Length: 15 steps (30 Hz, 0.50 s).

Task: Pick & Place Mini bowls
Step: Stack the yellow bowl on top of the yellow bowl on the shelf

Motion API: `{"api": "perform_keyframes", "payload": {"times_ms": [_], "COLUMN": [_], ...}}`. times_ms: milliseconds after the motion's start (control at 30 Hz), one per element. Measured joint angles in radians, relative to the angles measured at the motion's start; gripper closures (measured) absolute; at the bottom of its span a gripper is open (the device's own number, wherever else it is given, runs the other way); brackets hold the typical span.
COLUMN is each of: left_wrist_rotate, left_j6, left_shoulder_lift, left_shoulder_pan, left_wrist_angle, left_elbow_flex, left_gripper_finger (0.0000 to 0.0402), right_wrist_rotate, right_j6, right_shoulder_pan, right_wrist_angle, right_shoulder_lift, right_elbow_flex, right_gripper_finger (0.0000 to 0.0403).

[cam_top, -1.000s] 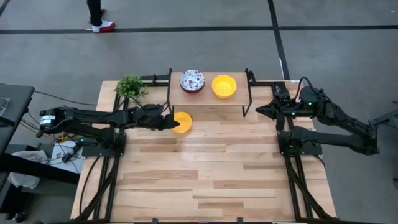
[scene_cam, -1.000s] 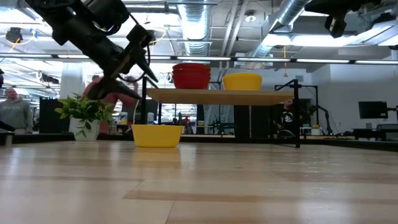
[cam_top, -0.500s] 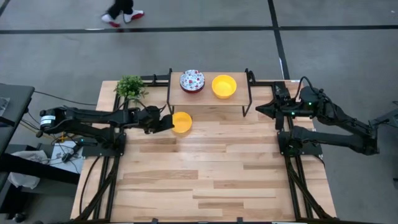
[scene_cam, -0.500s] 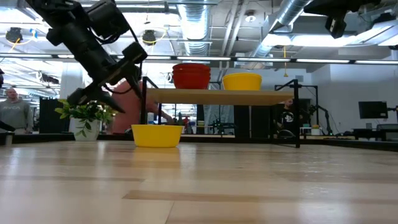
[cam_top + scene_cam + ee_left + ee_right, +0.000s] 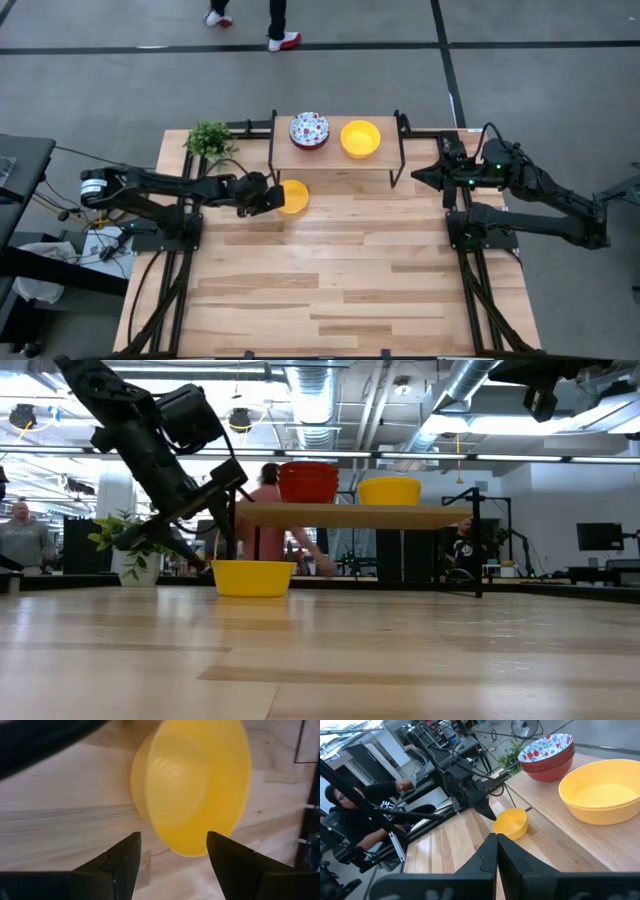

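Observation:
A plain yellow mini bowl point(image 5: 294, 196) point(image 5: 192, 785) stands upright on its base on the wooden table, in front of the shelf's left end. My left gripper point(image 5: 273, 197) point(image 5: 173, 836) is open and slants down at the bowl's left side. Its fingertips stand on either side of the near rim, apart from it. On the shelf sit a stack of floral bowls point(image 5: 309, 130) point(image 5: 308, 482) and a second yellow bowl point(image 5: 360, 138). My right gripper point(image 5: 414, 177) point(image 5: 496, 840) is shut, raised at the shelf's right end.
A small green plant point(image 5: 209, 140) stands at the table's far left corner, just behind my left arm. The shelf's dark legs point(image 5: 271, 150) rise close to the bowl on the table. The near half of the table point(image 5: 340, 290) is bare wood. People move in the room beyond.
My left gripper has sunk from shelf height to just above the table at the yellow bowl's left side, tipping more steeply downward. The bowl has stayed where it was. A person has walked past behind the table.

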Motion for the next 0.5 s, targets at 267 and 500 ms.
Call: {"api": "perform_keyframes", "payload": {"times_ms": [267,500], "left_wrist_rotate": [-0.001,-0.001], "left_j6": [-0.033,-0.056], "left_shoulder_lift": [0.07,0.093], "left_shoulder_pan": [0.0,0.0], "left_wrist_angle": [0.006,0.015], "left_elbow_flex": [0.0,0.0], "left_gripper_finger": [0.0176,0.02], "right_wrist_rotate": [0.0,0.0], "right_j6": [0.0,0.0], "right_shoulder_pan": [0.0,0.0], "right_wrist_angle": [0.0,0.0], "right_shoulder_lift": [0.0,0.0], "right_elbow_flex": [0.0,0.0], "right_gripper_finger": [0.0403,0.0403]}}
